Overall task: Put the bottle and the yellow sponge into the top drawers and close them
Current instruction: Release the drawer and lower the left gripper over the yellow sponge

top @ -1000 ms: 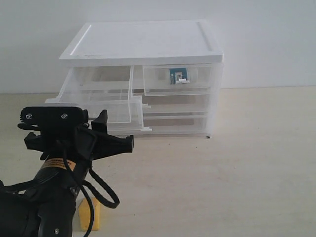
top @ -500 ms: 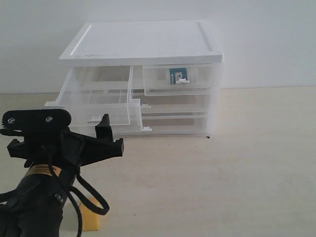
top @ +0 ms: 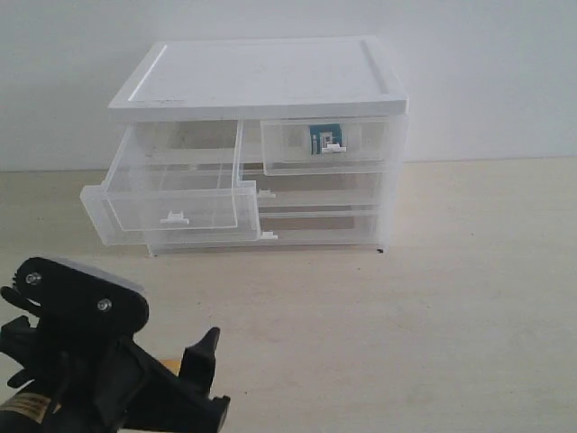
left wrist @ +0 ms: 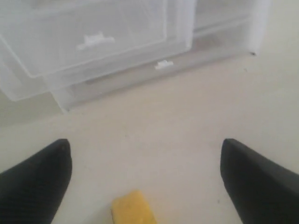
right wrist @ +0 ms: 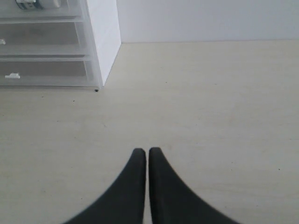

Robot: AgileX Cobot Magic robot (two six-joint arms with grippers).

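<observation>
The yellow sponge (left wrist: pixel 133 209) lies on the table, showing between and just short of the wide-apart fingers of my open left gripper (left wrist: pixel 145 145). In the exterior view this gripper (top: pixel 126 361) is low at the near left and covers nearly all of the sponge. The top left drawer (top: pixel 171 189) is pulled out and holds nothing. The top right drawer (top: pixel 329 144) is pushed in, with the bottle (top: pixel 325 140) visible inside through the clear front. My right gripper (right wrist: pixel 148 152) is shut on nothing, above bare table to the right of the cabinet.
The white-topped cabinet (top: pixel 261 77) stands at the back against a white wall. The full-width lower drawers are shut beneath the open top left drawer. The cabinet's right corner (right wrist: pixel 103 42) shows in the right wrist view.
My left gripper has opened wide and dropped from in front of the open drawer toward the near left, down over the sponge. The right gripper has not moved.
</observation>
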